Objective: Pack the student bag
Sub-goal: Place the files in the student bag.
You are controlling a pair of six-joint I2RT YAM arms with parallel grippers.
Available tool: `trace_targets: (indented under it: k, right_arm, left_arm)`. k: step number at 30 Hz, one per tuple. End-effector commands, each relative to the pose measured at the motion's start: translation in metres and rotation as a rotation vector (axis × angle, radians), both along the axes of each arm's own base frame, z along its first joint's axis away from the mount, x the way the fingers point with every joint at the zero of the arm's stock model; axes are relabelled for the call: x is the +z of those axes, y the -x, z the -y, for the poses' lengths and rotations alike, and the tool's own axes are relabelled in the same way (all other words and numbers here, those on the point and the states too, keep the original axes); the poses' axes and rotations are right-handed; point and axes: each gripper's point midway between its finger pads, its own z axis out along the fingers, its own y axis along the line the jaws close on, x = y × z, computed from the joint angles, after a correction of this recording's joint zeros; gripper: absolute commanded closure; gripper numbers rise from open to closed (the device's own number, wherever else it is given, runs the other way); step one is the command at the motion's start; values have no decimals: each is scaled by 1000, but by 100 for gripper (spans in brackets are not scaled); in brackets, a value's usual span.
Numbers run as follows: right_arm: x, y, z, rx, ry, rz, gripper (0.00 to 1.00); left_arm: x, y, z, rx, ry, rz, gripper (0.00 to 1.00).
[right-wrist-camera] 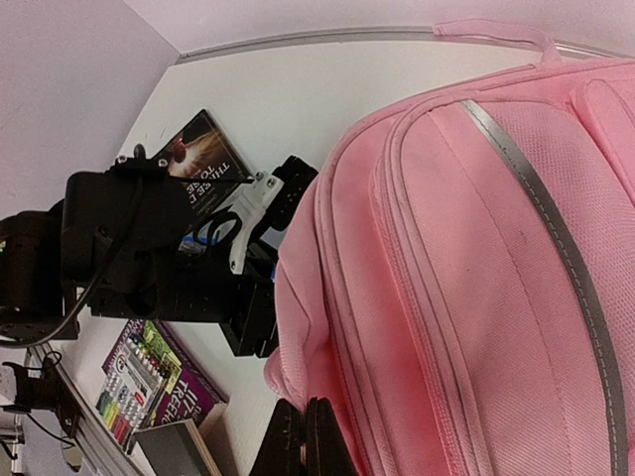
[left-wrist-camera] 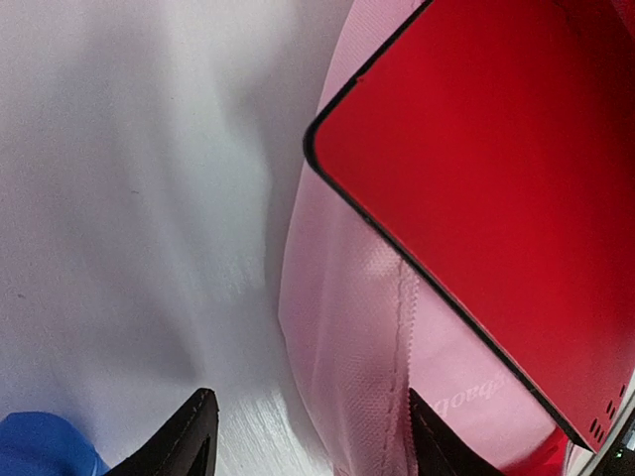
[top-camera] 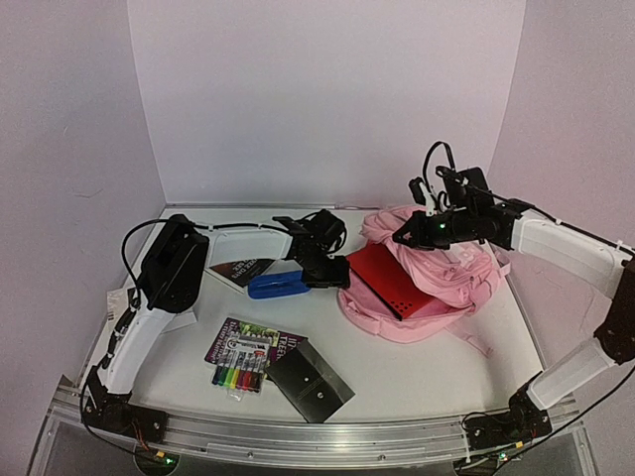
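Nearest the arm bases, on the worktop (top-camera: 417, 387): a dark grey booklet (top-camera: 310, 382), just beside a pack of coloured markers (top-camera: 238, 375) overlapping the near edge of a purple-covered book (top-camera: 256, 339).

Farther in: a blue object (top-camera: 276, 286) just beside the left claw (top-camera: 339, 272), with a dark book (top-camera: 238, 268) lying behind that.

Left claw: partly open, fingers (left-wrist-camera: 193, 441) apart on either side of the left edge of the student bag (top-camera: 437, 297), with bare worktop between one finger and the fabric. Gripping nothing.

Student bag: lying right of centre on the worktop, mouth toward the left, with a red flat case (top-camera: 395, 281), black at the edge, partly inside.

Farthest back: right claw (top-camera: 402, 238), closed tight, pinching a fold of pink fabric at the bag's upper rim, held up above the red case.
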Motion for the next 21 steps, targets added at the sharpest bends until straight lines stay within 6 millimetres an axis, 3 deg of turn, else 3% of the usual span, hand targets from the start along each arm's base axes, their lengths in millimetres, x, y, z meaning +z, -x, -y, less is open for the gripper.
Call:
trace_targets:
  k: [1,3,5,6,8,15,17,19,21]
  right_arm:
    - [8,-3,19,-28,79,102,100]
    - [-2,-5,24,-30,128,107,100]
    - [-19,-5,25,-16,169,78,100]
    - [-27,-4,25,2,187,60,100]
    - [-46,-2,24,36,232,18,100]
    - [-91,6,49,131,495,-50,96]
    - [-87,13,53,164,520,-69,84]
    - [-72,13,58,172,540,-60,68]
    - [-51,11,62,190,560,-37,59]
  left_arm:
    - [25,-21,4,0,25,89,48]
    - [32,-23,2,16,35,103,67]
    - [42,-25,-1,39,60,120,94]
    - [49,-26,-3,53,80,128,97]
    - [60,-27,-6,74,127,136,100]
    - [131,-29,-8,73,301,293,100]
    - [133,-29,-8,57,293,275,100]
    - [131,-28,-2,26,287,226,100]
    - [139,-27,9,-12,323,201,100]
